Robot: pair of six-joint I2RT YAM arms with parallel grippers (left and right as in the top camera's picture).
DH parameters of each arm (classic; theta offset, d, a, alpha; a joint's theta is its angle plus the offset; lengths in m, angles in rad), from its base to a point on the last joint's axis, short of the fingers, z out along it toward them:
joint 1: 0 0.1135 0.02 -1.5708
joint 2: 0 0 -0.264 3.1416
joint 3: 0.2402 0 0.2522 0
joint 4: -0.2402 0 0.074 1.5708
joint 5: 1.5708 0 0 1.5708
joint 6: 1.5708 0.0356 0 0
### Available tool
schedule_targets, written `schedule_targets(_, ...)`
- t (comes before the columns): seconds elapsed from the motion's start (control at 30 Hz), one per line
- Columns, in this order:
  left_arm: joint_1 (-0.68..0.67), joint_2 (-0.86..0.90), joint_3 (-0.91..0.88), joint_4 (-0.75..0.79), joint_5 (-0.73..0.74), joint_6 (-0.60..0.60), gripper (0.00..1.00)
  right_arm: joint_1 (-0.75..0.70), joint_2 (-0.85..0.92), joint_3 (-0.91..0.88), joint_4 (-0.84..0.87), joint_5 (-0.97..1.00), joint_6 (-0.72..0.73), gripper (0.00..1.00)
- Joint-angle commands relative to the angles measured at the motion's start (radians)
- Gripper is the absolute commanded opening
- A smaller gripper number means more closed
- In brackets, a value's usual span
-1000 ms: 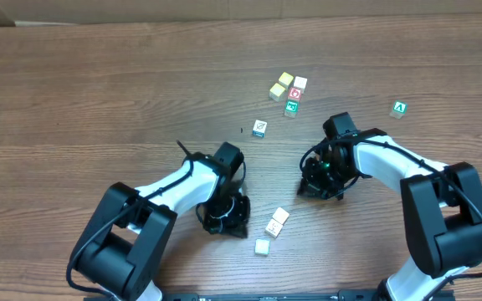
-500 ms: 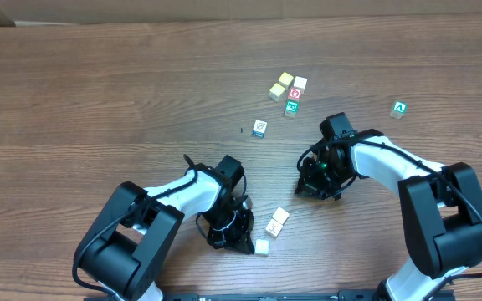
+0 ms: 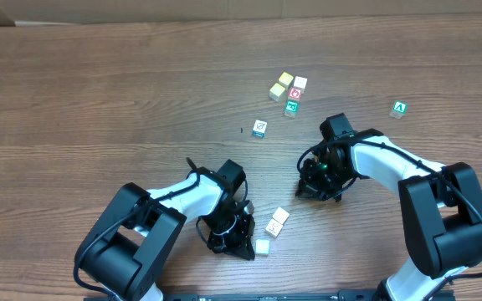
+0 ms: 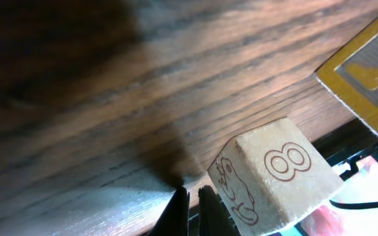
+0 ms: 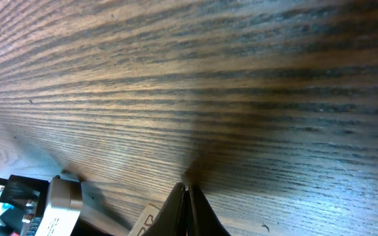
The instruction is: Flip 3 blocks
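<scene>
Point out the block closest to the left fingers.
The pale block printed with an 8, right beside the left fingers; the rest lie farther away.

Readable marks
I read an 8 on the tan block [image 4: 268, 177], an A on the green cube [image 3: 400, 108], a slash on the white block [image 3: 259, 128].

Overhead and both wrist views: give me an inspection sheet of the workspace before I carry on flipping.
surface: wood-grain table, no damage seen.
job's things: slash block; white block, red-print block and green-print block in the far cluster; block pair; near block.
clutter: yellow-topped cubes; green A cube.
grippers: left gripper shut, empty, beside the near block; right gripper shut, empty, tips at bare wood.
cables: black loops at the right wrist.
surroundings: pale strip beyond the far edge.
</scene>
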Motion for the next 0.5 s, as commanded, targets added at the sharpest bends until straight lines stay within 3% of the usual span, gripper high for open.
schedule_targets(0.0,-0.029,0.070,-0.066,-0.002,-0.134,0.020,0.04,0.008,0.022,-0.014,-0.008,0.082,0.004,0.04)
schedule_targets(0.13,-0.031,0.070,-0.066,-0.034,-0.135,0.029,0.04,0.008,0.022,-0.014,-0.008,0.082,0.004,0.04)
schedule_targets(0.47,-0.030,0.069,-0.066,0.114,-0.089,-0.013,0.04,0.008,0.022,-0.014,-0.008,0.081,0.004,0.04)
